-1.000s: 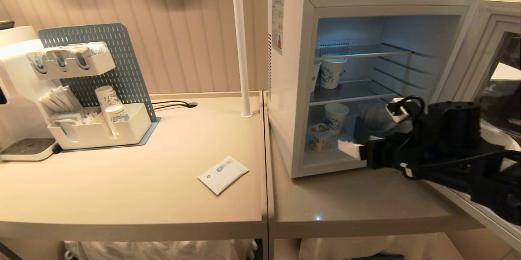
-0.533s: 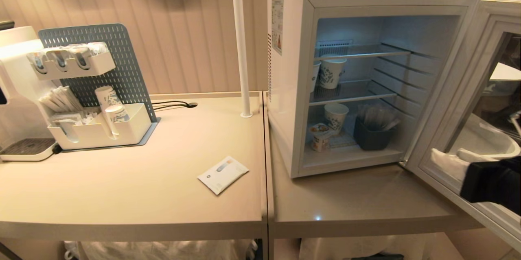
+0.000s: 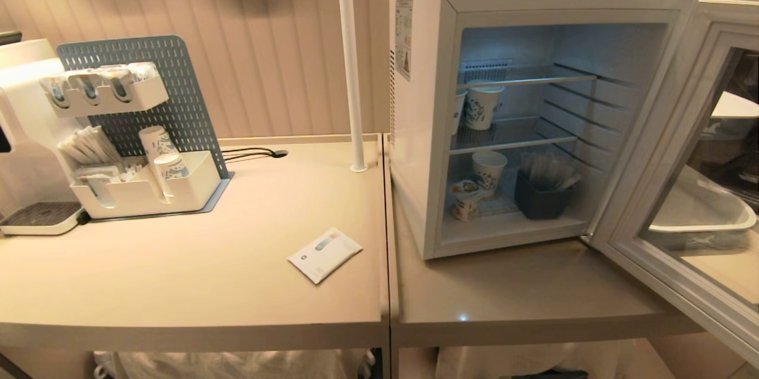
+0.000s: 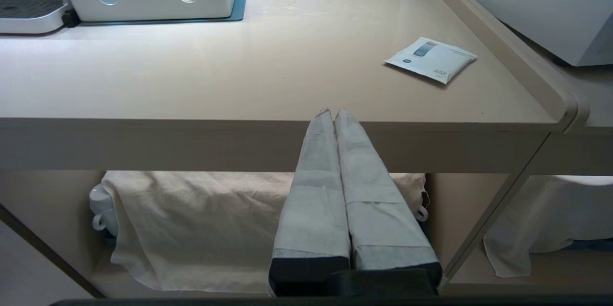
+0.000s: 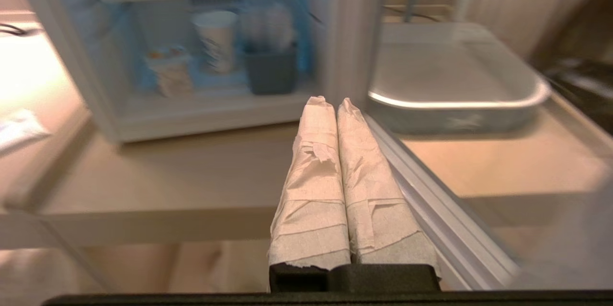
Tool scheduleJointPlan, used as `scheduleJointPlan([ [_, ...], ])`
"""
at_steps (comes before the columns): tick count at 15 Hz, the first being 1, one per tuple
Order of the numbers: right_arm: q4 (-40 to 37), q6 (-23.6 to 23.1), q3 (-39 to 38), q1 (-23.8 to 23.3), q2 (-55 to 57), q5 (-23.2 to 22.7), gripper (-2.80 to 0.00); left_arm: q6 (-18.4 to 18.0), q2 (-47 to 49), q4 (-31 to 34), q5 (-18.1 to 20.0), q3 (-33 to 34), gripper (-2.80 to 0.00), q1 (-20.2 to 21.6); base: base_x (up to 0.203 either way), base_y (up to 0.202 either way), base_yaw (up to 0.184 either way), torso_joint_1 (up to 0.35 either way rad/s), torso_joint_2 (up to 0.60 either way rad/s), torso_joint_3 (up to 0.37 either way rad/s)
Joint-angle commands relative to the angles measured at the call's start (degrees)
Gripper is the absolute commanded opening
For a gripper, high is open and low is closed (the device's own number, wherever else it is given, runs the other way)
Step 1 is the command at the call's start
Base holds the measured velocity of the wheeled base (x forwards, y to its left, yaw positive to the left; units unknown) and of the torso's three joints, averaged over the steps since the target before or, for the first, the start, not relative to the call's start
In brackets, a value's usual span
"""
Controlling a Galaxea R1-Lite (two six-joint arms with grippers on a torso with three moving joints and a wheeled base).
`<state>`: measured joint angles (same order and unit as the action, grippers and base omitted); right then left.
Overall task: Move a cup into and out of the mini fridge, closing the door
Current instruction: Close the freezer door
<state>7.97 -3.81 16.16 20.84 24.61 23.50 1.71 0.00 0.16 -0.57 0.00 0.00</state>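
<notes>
Cup first: I see it on the mini fridge floor, front left, foil lid showing orange and white, label too small for me to read. Just behind it stands a patterned paper cup, and beside that a dark bin of wrapped sticks. Two more paper cups sit on the middle wire shelf. The door hangs wide open to the right, its glass showing a grey tray beyond. On the fridge's vented side there's a sticker with print I can't make out.

My right gripper sits low in front of the counter, by the door's bottom edge, taped fingers pressed together and holding nothing. My left gripper is parked below the table edge, fingers together too, empty. A white sachet lies flat on that table, print unreadable, well apart from the organiser holding cups and packets.
</notes>
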Motion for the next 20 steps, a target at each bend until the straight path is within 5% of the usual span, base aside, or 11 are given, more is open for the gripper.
scheduleJointPlan([
  [1, 0.7, -0.7, -5.8, -0.6, -8.7, -1.6, -2.80, 0.1, 0.1, 0.0, 0.0, 0.1, -2.80, 0.0, 0.000, 0.000, 0.000, 0.000, 0.00, 0.000],
  [3, 2.5, 2.5, -8.1, -0.7, -8.6, -15.2, -2.80, 0.1, 0.1, 0.0, 0.0, 0.1, -2.80, 0.0, 0.000, 0.000, 0.000, 0.000, 0.00, 0.000],
  [5, 4.6, 3.3, -12.9, -0.7, -8.6, -21.6, -2.80, 0.1, 0.1, 0.0, 0.0, 0.1, -2.80, 0.0, 0.000, 0.000, 0.000, 0.000, 0.00, 0.000],
  [7, 9.2, 1.9, -16.3, -0.7, -8.6, -23.2, -2.80, 0.1, 0.1, 0.0, 0.0, 0.1, -2.80, 0.0, 0.000, 0.000, 0.000, 0.000, 0.00, 0.000],
  [13, 5.2, 1.5, -16.3, -0.7, -8.6, -25.7, -2.80, 0.1, 0.1, 0.0, 0.0, 0.1, -2.80, 0.0, 0.000, 0.000, 0.000, 0.000, 0.00, 0.000],
  [16, 4.6, -2.5, -16.3, -0.7, -8.6, -25.6, -2.80, 0.1, 0.1, 0.0, 0.0, 0.1, -2.80, 0.0, 0.000, 0.000, 0.000, 0.000, 0.00, 0.000],
  [20, 4.3, -5.5, -15.6, -10.5, -6.7, -31.6, -2.80, 0.1, 0.1, 0.0, 0.0, 0.1, -2.80, 0.0, 0.000, 0.000, 0.000, 0.000, 0.00, 0.000],
])
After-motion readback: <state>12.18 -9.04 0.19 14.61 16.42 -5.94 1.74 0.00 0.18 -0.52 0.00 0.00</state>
